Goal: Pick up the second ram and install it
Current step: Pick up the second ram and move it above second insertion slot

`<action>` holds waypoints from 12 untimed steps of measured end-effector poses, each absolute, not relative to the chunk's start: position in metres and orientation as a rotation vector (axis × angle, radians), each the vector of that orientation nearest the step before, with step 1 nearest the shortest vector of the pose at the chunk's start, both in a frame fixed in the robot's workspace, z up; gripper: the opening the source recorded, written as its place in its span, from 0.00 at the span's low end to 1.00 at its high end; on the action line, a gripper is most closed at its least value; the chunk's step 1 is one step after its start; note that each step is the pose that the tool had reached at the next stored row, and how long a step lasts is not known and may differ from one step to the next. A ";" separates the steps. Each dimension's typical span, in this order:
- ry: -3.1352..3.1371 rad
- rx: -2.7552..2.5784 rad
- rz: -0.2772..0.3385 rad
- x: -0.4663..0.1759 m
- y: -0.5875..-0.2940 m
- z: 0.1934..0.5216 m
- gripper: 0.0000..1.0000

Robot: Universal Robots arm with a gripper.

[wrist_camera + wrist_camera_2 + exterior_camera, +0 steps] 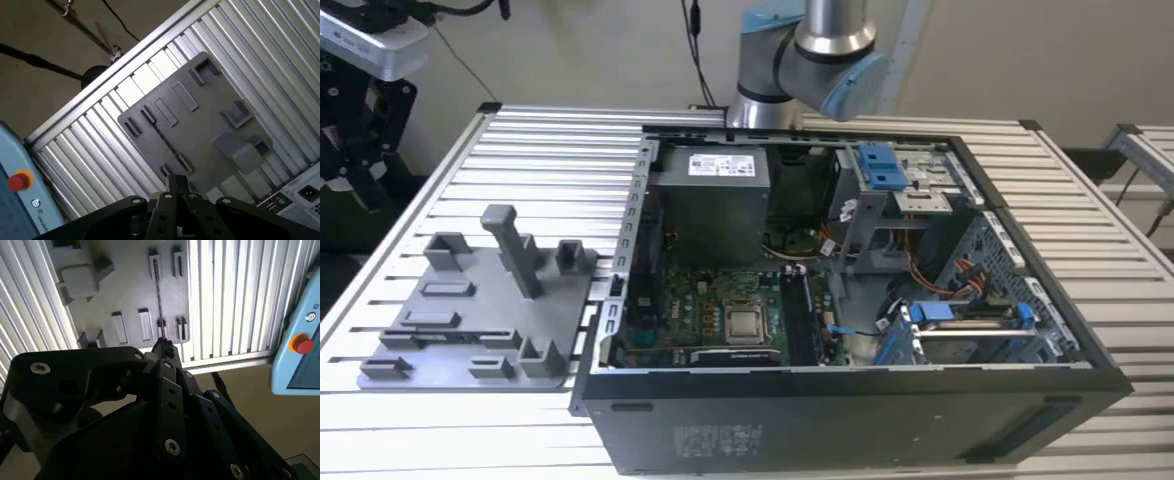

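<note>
Because the second ram (158, 295) stands on edge in the slots of the grey holder tray (125, 290), the second wrist view shows it as a thin dark line. Its long axis runs straight away from the gripper (162, 346), which hangs above its near end, clenched on nothing.

One holder tray (491, 312), one open computer case (854, 420), one ram stick (158, 295).
</note>
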State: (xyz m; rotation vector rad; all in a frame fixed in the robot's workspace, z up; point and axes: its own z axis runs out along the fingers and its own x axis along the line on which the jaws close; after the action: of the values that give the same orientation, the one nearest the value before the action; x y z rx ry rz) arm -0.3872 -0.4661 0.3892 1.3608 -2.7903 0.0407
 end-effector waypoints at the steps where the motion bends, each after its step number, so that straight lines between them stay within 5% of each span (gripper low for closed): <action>1: -2.777 1.386 0.043 -0.387 -0.466 0.389 0.11; 12: -2.623 1.655 0.065 -0.387 -0.466 0.389 0.11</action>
State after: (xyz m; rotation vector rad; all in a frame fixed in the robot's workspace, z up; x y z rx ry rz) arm -0.3874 -0.4661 0.3889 1.6551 -2.6226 0.0655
